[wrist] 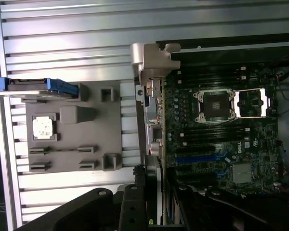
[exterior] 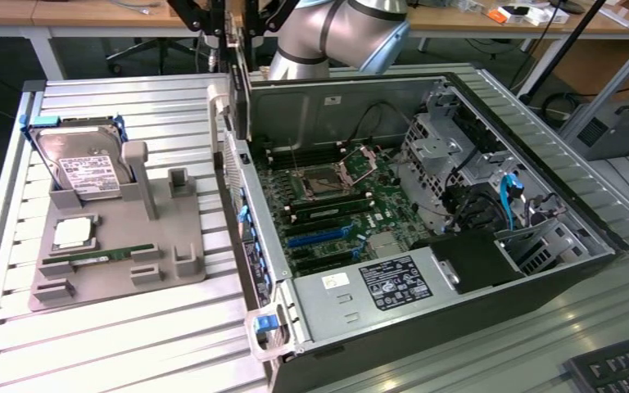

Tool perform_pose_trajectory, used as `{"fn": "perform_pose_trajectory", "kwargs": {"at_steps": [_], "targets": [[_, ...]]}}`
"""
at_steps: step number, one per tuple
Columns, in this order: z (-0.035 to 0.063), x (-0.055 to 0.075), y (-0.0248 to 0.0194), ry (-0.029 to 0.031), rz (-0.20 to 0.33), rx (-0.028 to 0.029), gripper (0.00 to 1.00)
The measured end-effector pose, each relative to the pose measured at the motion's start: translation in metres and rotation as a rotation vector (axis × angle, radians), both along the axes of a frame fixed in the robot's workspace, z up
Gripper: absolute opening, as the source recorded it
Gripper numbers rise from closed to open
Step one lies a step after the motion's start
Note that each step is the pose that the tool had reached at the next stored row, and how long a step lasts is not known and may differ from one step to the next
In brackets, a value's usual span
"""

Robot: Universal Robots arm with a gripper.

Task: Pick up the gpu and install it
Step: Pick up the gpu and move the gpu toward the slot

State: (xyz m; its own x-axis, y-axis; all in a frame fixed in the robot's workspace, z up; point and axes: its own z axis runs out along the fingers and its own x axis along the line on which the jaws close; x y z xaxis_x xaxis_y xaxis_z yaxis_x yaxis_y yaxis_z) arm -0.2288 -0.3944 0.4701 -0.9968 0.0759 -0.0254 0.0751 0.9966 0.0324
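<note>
- Nearest us, a keyboard [exterior: 621, 368] sits at the exterior view's lower right; just beyond it the open computer case [exterior: 457, 323] lies on its side on the ribbed desk [exterior: 107, 344], its motherboard [exterior: 337, 205] facing up;
- On the exterior view's left, a grey holder [exterior: 107, 282] carries a narrow RAM stick [exterior: 101, 257] and a square processor [exterior: 74, 233]; farther back on it a hard drive [exterior: 85, 172] stands in a blue frame;
- Farther still, we see the gpu [exterior: 239, 102] hanging upright and nearly edge-on by the case's far rear corner, not yet seated in the motherboard;
- The pincer [exterior: 233, 33] is closed on the gpu's upper end, its fingers held partly apart by the card between them; the robot arm [exterior: 337, 33] rises behind.
</note>
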Motion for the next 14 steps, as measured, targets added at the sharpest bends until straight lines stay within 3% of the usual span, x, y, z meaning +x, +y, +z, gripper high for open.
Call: {"fn": "perform_pose_trajectory", "kwargs": {"at_steps": [14], "targets": [[-0.0006,0.012,0.0000,0.0000,0.000,-0.0060,0.27]]}}
